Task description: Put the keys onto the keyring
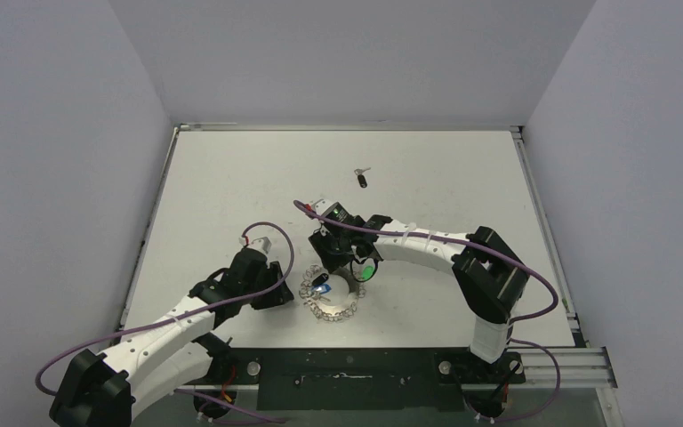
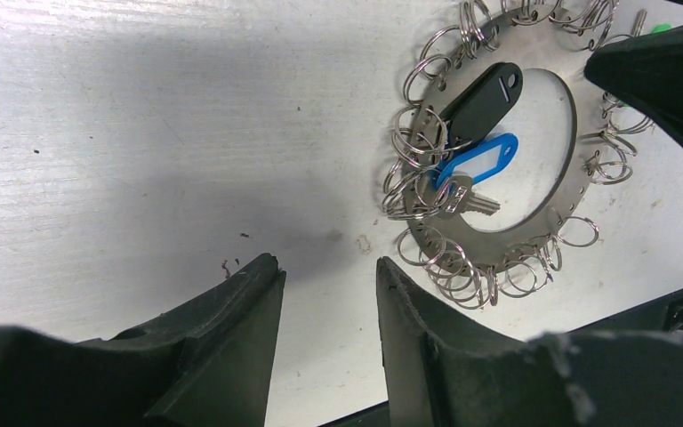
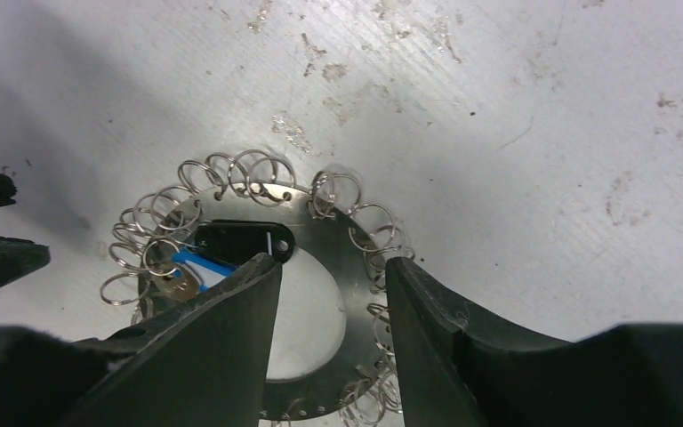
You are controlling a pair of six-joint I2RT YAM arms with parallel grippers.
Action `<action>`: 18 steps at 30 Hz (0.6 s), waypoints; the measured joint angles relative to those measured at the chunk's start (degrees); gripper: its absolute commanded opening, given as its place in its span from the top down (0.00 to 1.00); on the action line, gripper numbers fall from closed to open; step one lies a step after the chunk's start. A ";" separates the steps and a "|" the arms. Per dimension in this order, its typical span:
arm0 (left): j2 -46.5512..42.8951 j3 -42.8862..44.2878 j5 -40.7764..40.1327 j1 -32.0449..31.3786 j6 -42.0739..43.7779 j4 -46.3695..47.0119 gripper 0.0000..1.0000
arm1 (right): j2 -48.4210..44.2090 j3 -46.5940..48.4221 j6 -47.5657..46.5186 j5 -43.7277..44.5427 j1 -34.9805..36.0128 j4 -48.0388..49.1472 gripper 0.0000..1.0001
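The keyring (image 1: 339, 310) is a flat silvery ring edged with small wire loops, lying near the table's front. In the left wrist view the keyring (image 2: 498, 238) has a black plastic tag (image 2: 483, 102) and a blue tag (image 2: 476, 160) with a silver key lying in its hollow. One black-headed key (image 1: 361, 178) lies alone farther back. My left gripper (image 2: 326, 267) is open and empty, just left of the ring. Open too, my right gripper (image 3: 333, 262) hangs over the keyring (image 3: 329, 233), its jaws either side of the ring's back band, with the black tag (image 3: 236, 240) beside one finger.
A green tag (image 1: 369, 267) shows beside the right gripper, at the ring's right edge. The two grippers are close together, the right one over the ring; a right finger (image 2: 658, 76) fills the left wrist view's upper right corner. White walls enclose the table, and a black rail runs along its front.
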 measured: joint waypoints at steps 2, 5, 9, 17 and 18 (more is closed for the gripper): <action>-0.17 -0.20 0.02 0.00 -0.07 0.15 0.59 | 0.52 0.11 0.59 -1.84 -0.22 0.98 0.50; -0.63 -0.87 0.24 0.00 -0.59 0.68 0.60 | 0.92 0.11 1.33 -3.98 -0.44 1.51 0.48; -0.72 -2.40 1.33 0.00 -1.70 2.97 0.60 | 0.92 0.04 2.25 -5.77 -0.68 2.64 0.48; 1.77 -4.11 4.79 0.00 -3.67 9.05 0.58 | 0.33 -4.66 3.91 -8.74 -0.74 4.85 0.48; 2.27 -4.11 5.18 0.00 -3.89 9.88 0.58 | -0.11 -5.81 4.17 -9.14 -0.81 4.98 0.48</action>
